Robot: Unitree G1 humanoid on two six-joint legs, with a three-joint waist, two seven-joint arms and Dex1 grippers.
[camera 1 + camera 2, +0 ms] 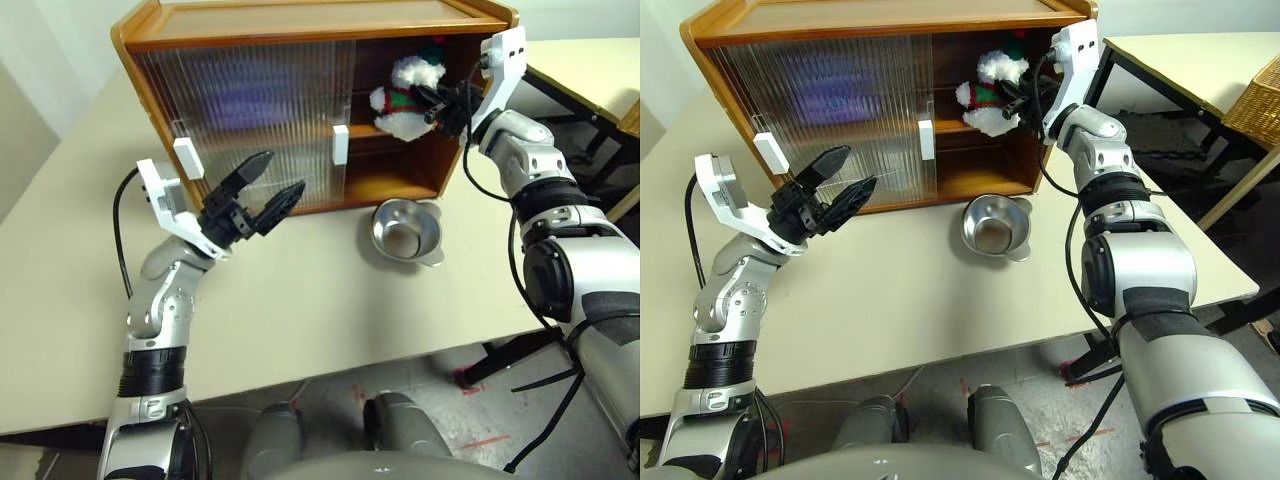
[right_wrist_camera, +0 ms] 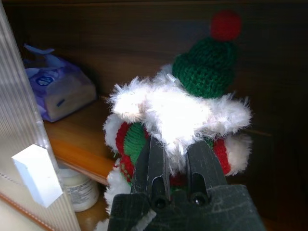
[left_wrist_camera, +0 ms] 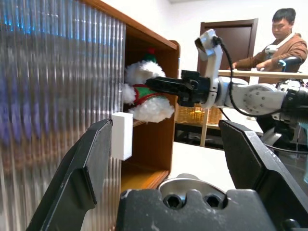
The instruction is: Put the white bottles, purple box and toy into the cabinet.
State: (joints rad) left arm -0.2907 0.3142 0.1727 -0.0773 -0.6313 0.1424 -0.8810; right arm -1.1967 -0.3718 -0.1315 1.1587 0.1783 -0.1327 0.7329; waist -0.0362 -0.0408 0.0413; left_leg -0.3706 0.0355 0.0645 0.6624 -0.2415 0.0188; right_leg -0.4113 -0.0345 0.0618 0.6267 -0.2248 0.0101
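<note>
The toy (image 1: 405, 95), a white plush figure with a green hat and a red pom-pom, hangs in the open right half of the orange-brown cabinet (image 1: 300, 25) at shelf height. My right gripper (image 1: 435, 103) is shut on its fluffy body (image 2: 178, 110). On the shelf behind the ribbed door (image 1: 250, 110) lies the purple box (image 2: 57, 91). One white bottle (image 2: 79, 190) stands on the cabinet floor below it. My left gripper (image 1: 283, 173) is open and holds nothing, in the air in front of the doors.
A metal bowl (image 1: 405, 232) sits on the table just in front of the cabinet's open side. White handles (image 1: 340, 143) stick out from the doors. To the right stands a second table (image 1: 590, 70) with a wicker basket (image 1: 1255, 100); a person (image 3: 284, 38) sits beyond.
</note>
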